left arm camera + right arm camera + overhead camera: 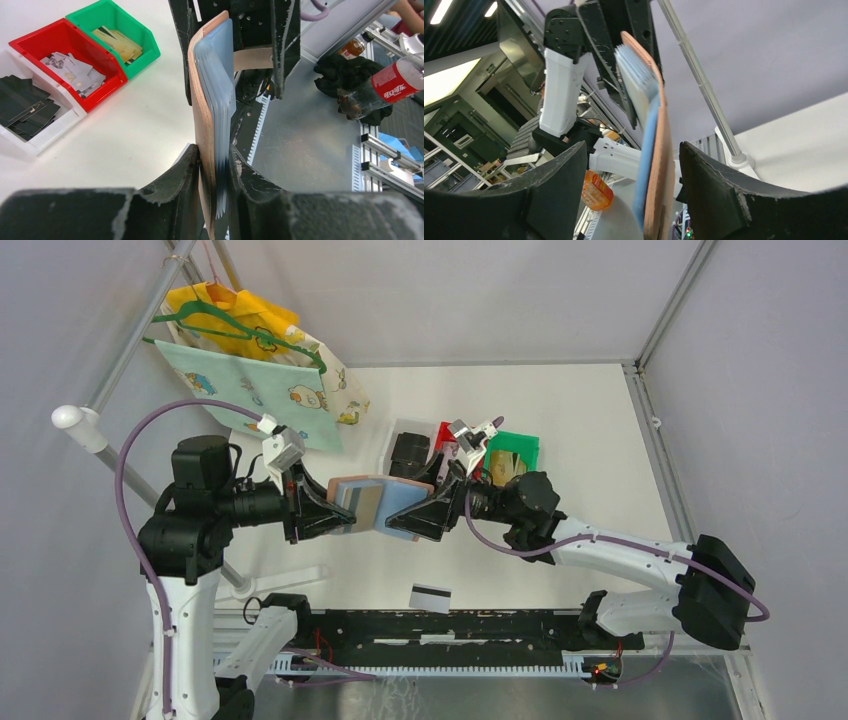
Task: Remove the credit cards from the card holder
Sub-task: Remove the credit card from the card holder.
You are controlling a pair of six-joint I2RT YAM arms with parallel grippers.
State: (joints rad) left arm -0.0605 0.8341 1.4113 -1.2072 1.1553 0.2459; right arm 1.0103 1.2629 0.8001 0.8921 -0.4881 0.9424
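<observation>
The reddish-brown card holder (378, 504) hangs in the air between both arms, its light blue pockets (220, 75) fanned out beside the brown cover (202, 105). My left gripper (343, 508) (212, 150) is shut on the holder's left end, cover and pockets pinched together. My right gripper (427, 512) (633, 147) stands open around the other end (656, 165), with neither finger touching it. One white credit card with a black stripe (430, 597) lies on the table near the front edge. A tan card can be made out inside the pockets.
Three bins sit at the back: white (42, 140) with black cards, red (35, 40) with pale cards, green (150, 47) with yellowish cards. A hanger with cloth bags (250, 360) hangs at the back left by a metal pole (130, 350).
</observation>
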